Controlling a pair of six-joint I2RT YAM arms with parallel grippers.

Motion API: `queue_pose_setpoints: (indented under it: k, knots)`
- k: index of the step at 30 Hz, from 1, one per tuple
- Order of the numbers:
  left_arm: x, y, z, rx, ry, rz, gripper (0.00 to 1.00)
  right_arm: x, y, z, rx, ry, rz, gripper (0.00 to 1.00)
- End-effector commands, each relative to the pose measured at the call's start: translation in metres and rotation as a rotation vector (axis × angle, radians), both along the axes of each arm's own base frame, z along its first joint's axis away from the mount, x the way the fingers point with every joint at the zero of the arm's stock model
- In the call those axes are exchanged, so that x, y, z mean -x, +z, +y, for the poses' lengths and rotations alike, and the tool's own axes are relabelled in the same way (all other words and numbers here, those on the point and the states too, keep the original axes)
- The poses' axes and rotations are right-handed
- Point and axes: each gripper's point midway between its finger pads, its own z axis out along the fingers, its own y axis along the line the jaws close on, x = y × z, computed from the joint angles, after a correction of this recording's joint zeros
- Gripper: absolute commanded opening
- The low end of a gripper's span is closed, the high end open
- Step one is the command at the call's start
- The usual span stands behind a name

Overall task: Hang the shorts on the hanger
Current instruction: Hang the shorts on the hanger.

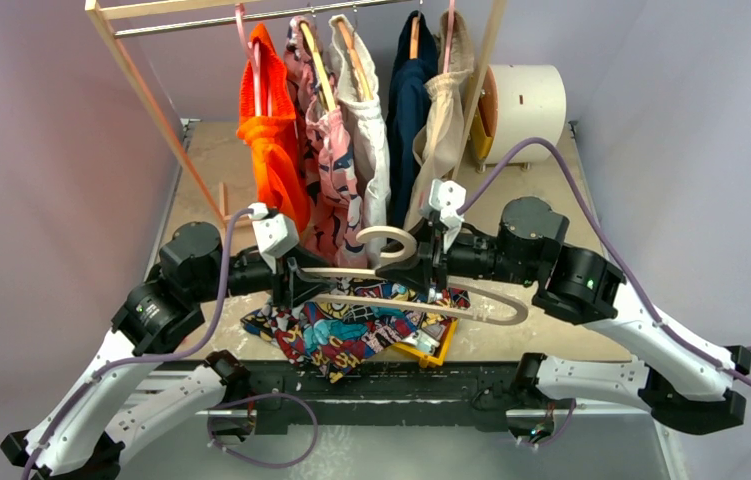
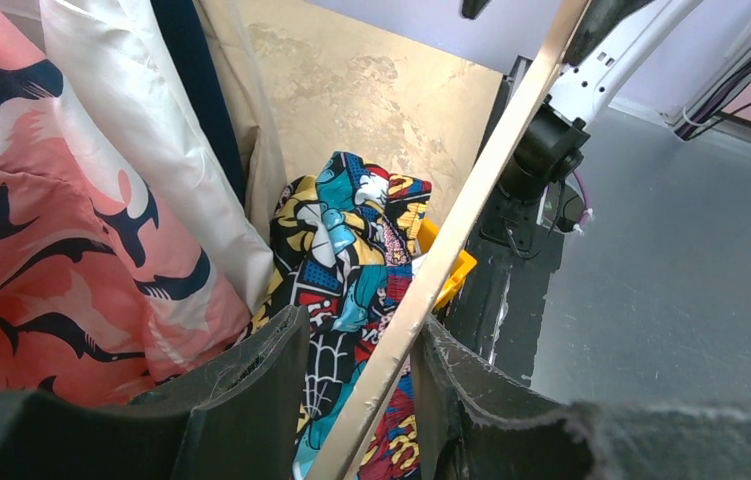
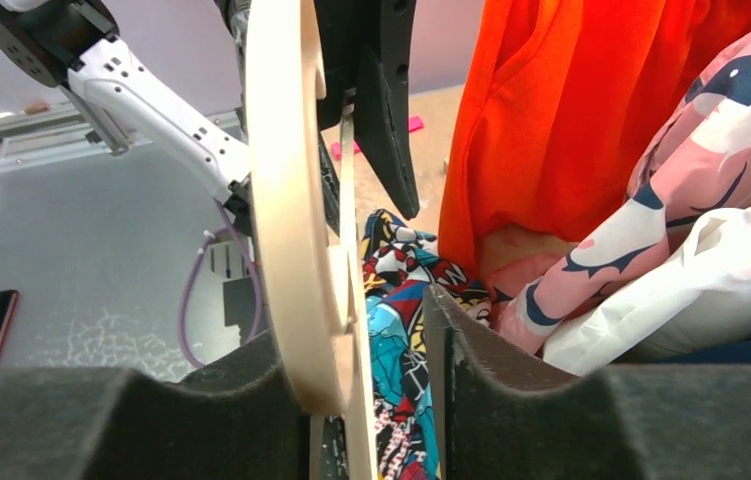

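The left gripper (image 2: pixel 359 330) is clamping one end of the hanger (image 3: pixel 281 200). The pale bar is crossing slantwise between its partly spread fingers and is being held clear of the counter (image 1: pixel 206 160). The right gripper (image 3: pixel 351 320) is straddling the hanger at its neck, just under the hook. There the wood is resting against one finger while a strip of printed cloth is showing between it and the other. I cannot tell whether this gripper is gripping or only standing half open around it.

The shorts (image 1: pixel 351 335) are lying crumpled on the counter, directly beneath the hanger. A yellow item (image 1: pixel 433 347) is peeking out from under them. An orange garment (image 1: pixel 271 150) and a pink garment (image 1: pixel 336 190) are hanging just behind the hanger.
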Motion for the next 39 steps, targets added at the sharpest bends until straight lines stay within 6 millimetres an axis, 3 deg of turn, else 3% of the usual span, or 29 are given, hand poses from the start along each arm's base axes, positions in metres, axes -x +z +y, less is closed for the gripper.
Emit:
queue_pose_setpoints:
  k: [1,6,10,14,15,16,17,20,27,31,36,39]
  knots:
    - [0.005,0.028,-0.001,0.051,-0.034,-0.082,0.00,-0.002,0.007,0.006,-0.027,0.009,-0.020,0.41]
    - [0.005,0.030,-0.001,0.051,-0.036,-0.088,0.00,-0.003,0.003,0.008,-0.012,0.012,-0.019,0.32]
    - [0.004,0.030,-0.001,0.049,-0.033,-0.096,0.00,-0.003,-0.001,0.007,-0.004,0.012,-0.020,0.00]
    - [0.000,0.027,0.000,0.042,-0.014,-0.096,0.00,-0.004,0.002,0.002,-0.024,-0.013,-0.025,0.00]
    - [-0.001,0.026,0.001,0.040,-0.001,-0.097,0.05,-0.005,0.004,0.000,-0.034,-0.025,-0.027,0.00]
    - [-0.003,0.025,0.002,0.040,0.015,-0.097,0.16,-0.007,0.007,-0.003,-0.045,-0.044,-0.029,0.00]
    - [-0.007,0.025,0.004,0.043,0.044,-0.095,0.42,-0.011,0.009,-0.007,-0.056,-0.074,-0.031,0.00]
    - [-0.020,0.026,0.018,0.066,0.180,-0.086,0.60,-0.019,0.017,-0.020,-0.096,-0.161,-0.032,0.00]
    - [-0.030,0.024,0.071,0.210,0.522,-0.025,0.71,-0.016,0.022,-0.059,-0.166,-0.270,-0.024,0.00]
    - [-0.031,0.012,0.098,0.384,0.721,0.180,0.74,-0.016,0.016,-0.080,-0.174,-0.331,-0.012,0.00]
    - [-0.018,-0.014,0.083,0.453,0.658,0.350,0.76,-0.020,0.009,-0.091,-0.178,-0.385,0.000,0.00]
    - [-0.018,-0.043,0.069,0.348,0.639,0.449,0.76,-0.025,0.005,-0.093,-0.170,-0.415,0.001,0.00]
